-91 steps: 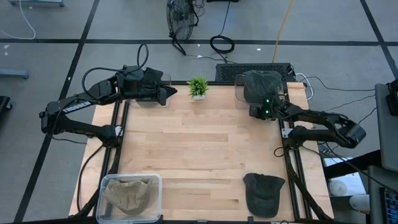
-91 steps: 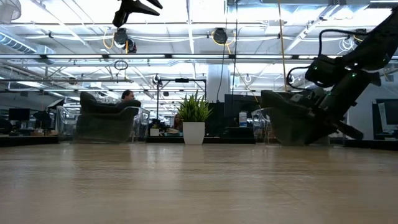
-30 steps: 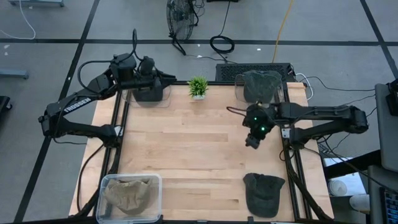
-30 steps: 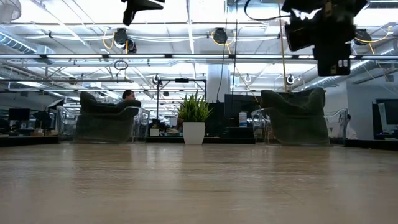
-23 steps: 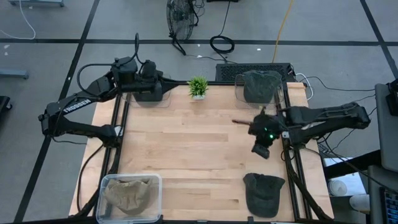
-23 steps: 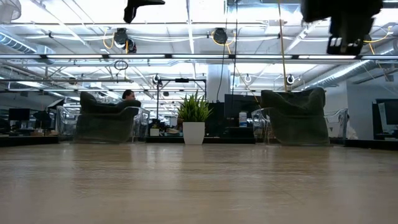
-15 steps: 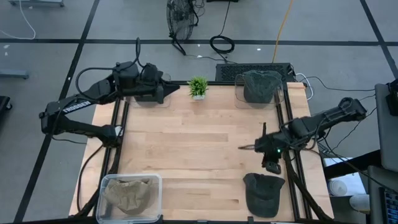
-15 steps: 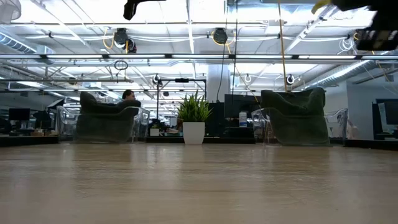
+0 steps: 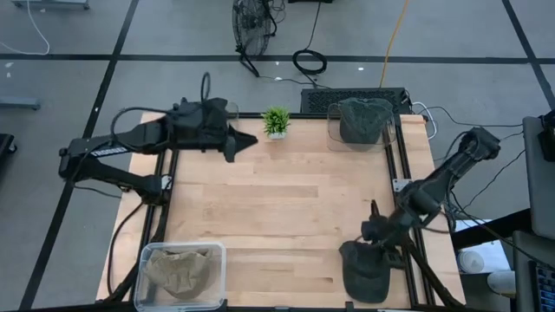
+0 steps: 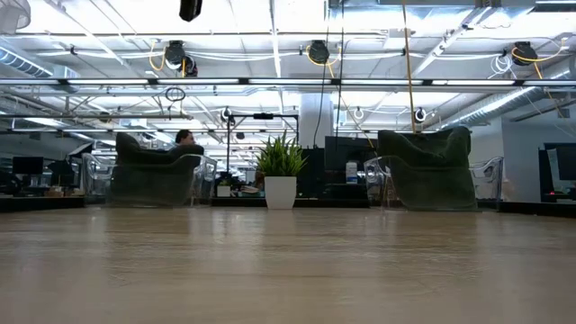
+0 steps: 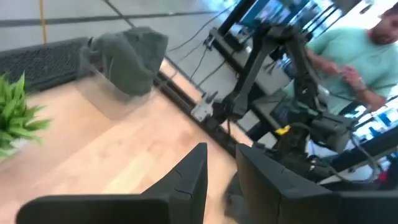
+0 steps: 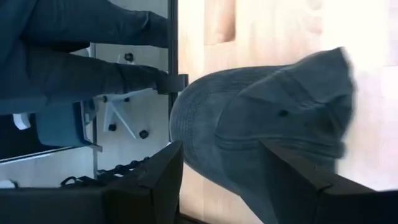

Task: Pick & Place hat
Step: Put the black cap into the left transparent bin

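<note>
A dark grey cap [image 9: 366, 273] lies flat on the table near its near right corner. In the right wrist view the cap [image 12: 273, 124] fills the middle. My right gripper [image 9: 373, 241] hangs over the cap's far edge, open [image 12: 224, 180], one finger to each side of it and apart from it. A second dark hat [image 9: 362, 120] sits in a clear holder at the far right. My left gripper [image 9: 245, 141] hovers at the far left, a narrow gap between its fingers [image 11: 221, 168], holding nothing.
A clear bin [image 9: 147, 260] with a tan hat [image 9: 180, 270] stands at the near left corner. A small potted plant [image 9: 277, 121] stands at the far edge, middle. A person [image 11: 367, 56] is beyond the table's right side. Bare wood lies across the table's middle.
My right gripper has swung from the middle right toward the near edge and come up over the dark cap. My left gripper has shifted a little toward the near edge and the right. Neither hat has moved.
</note>
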Robot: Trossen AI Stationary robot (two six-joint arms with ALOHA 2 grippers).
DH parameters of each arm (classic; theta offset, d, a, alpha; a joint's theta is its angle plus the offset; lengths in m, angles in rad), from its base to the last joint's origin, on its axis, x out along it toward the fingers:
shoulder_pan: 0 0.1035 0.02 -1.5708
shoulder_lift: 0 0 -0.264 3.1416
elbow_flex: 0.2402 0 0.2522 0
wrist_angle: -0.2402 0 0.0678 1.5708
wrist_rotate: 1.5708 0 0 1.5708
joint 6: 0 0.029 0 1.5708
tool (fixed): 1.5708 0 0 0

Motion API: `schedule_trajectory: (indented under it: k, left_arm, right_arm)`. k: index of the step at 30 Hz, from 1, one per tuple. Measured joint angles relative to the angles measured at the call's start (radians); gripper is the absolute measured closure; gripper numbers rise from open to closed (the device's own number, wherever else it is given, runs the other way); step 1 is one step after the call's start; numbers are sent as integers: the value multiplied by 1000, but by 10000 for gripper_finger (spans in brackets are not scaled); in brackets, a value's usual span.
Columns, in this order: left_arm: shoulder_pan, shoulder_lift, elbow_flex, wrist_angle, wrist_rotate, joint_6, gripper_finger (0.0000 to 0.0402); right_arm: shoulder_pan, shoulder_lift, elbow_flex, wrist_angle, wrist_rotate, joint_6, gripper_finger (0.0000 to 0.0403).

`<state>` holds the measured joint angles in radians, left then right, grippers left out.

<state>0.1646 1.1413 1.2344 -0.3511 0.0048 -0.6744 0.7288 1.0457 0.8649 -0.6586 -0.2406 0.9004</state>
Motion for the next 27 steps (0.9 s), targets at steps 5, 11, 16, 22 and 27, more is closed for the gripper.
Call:
schedule_trajectory:
  k: [5, 11, 16, 22, 27]
  left_arm:
    - [-56, 26, 1, -8, -52, -6, 309]
    - [-101, 76, -1, -52, -92, -16, 309]
    - [-130, 136, -1, -64, -92, -50, 309]
    - [-151, 189, 0, -31, -79, -105, 309]
    - [-166, 207, 0, -38, -42, -117, 309]
  right_arm:
    - [100, 85, -37, 59, 9, 38, 210]
    - [185, 165, -60, 170, 63, 57, 214]
    - [217, 210, -62, 172, 136, 65, 215]
    - [237, 258, -62, 179, 192, 58, 216]
    - [257, 305, -62, 203, 192, 60, 216]
